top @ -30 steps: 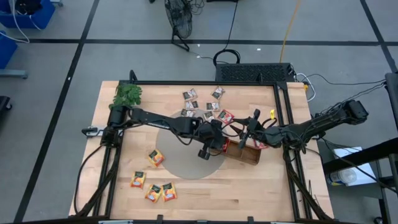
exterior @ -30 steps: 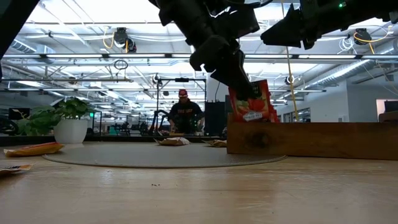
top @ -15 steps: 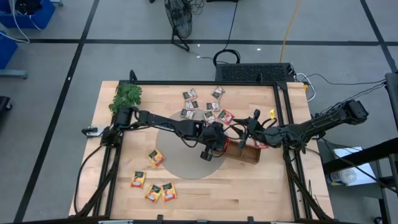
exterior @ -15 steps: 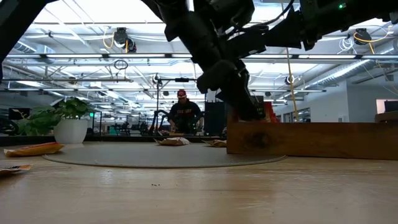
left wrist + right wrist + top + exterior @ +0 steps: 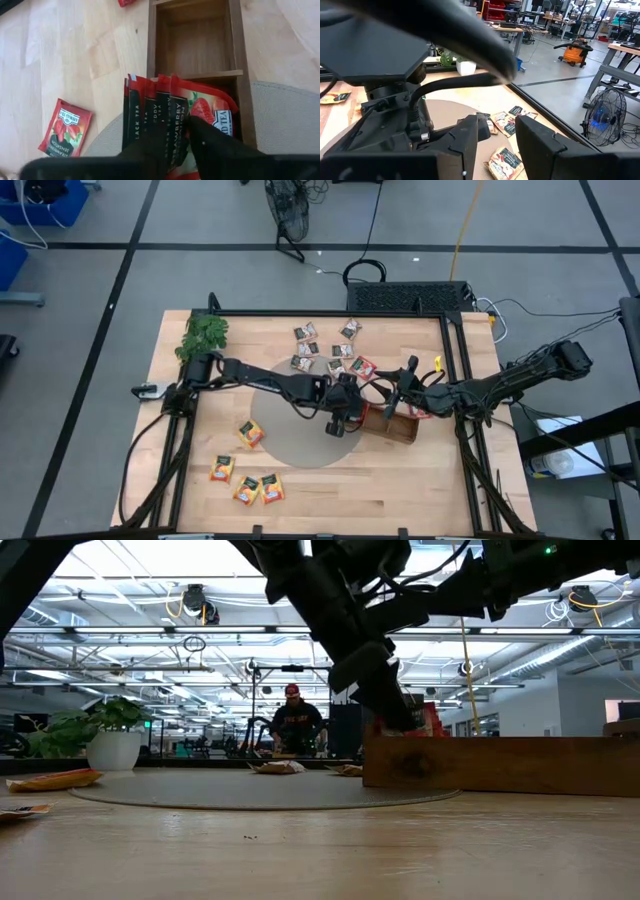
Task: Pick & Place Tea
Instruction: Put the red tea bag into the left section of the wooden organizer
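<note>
Bright even overhead light; low view backlit, arms silhouetted, foreground blurred.

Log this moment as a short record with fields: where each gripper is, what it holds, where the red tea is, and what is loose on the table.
left gripper: over the wooden tray's end compartment, opening to release a red sachet
red sachets in tray: several upright, side by side
right gripper: beside the tray, open, holding nothing
loose orange sachets: four, near table's front left
loose sachets at the back: scattered cluster
green sprig: back left corner
</note>
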